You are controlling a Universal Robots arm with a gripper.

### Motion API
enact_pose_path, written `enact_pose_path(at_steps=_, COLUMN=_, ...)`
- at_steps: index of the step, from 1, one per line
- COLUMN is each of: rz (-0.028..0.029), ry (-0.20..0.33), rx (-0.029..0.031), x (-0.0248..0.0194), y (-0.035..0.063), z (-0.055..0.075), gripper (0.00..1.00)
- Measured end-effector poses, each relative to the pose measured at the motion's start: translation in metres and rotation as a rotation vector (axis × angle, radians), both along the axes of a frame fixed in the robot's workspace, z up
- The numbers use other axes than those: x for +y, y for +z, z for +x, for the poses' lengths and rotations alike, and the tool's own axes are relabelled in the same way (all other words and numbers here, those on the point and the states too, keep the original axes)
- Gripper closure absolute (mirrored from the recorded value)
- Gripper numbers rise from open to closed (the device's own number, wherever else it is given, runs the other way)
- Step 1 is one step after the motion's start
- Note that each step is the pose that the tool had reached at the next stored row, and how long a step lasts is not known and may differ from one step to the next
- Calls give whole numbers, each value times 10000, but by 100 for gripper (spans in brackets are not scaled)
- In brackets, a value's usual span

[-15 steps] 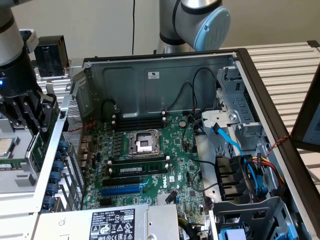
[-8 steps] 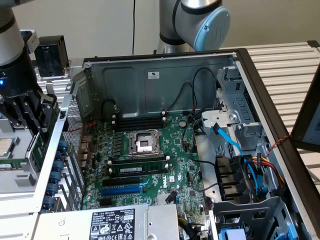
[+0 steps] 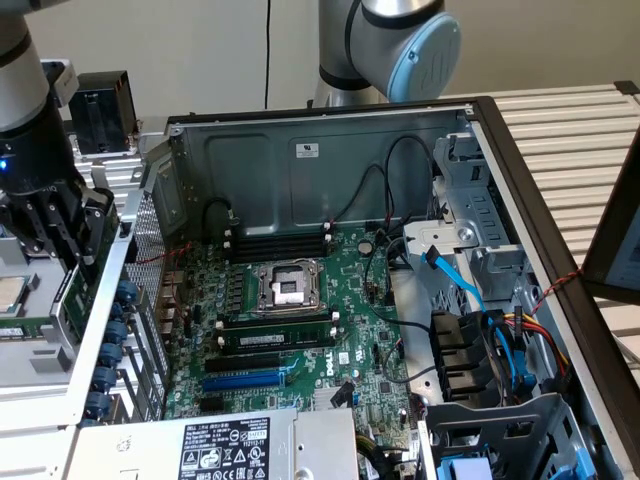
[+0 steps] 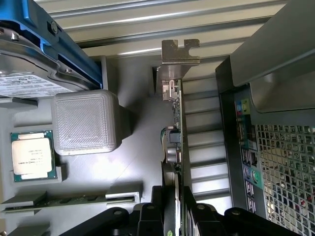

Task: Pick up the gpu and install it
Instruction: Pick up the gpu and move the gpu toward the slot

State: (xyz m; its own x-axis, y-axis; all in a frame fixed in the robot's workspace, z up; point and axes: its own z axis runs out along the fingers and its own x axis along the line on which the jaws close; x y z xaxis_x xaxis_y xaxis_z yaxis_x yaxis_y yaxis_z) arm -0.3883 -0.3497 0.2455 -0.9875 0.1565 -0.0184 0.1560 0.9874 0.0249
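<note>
The gpu (image 4: pixel 178 147) is in the gripper (image 4: pixel 174 211), seen edge-on in the wrist view. The jaws are closed narrowly on the board's near end, one of the fingers (image 4: pixel 147 219) on each face, and its metal bracket (image 4: pixel 180 51) is at the far end. It seems to be lifted off the grey table (image 4: pixel 142 142), so the pick-up looks done, while the install is not: the card sits outside the case (image 3: pixel 330 160), in no slot. Around it on the table are a ribbed grey block (image 4: pixel 84 122), a CPU (image 4: pixel 31 152) in its holder, a RAM stick (image 4: pixel 83 200) standing on its edge, and a drive (image 4: pixel 29 64) in a blue frame. Just beside the card stands the case's rear wall (image 4: pixel 248 162) with its ports and mesh. In the exterior view the gripper (image 3: pixel 60 225) hangs off the exterior view's left of the case, with that perforated wall (image 3: pixel 140 300) between it and the motherboard (image 3: pixel 370 300). On the board a blue slot (image 3: pixel 245 380) looks empty. Black cables (image 3: pixel 375 200) loop over the board's far side, well apart from that slot, so the wall is the main thing in the way.
</note>
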Motion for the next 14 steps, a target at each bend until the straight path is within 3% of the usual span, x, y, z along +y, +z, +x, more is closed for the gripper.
enact_pose_path(at_steps=5, rz=7, ry=0, rx=4, x=-1, y=11, z=1, gripper=73)
enact_pose_path(at_steps=10, rz=109, ry=0, rx=24, x=-1, y=134, z=0, gripper=73)
enact_pose_path(at_steps=14, rz=158, ry=0, rx=27, x=-3, y=261, z=0, gripper=73)
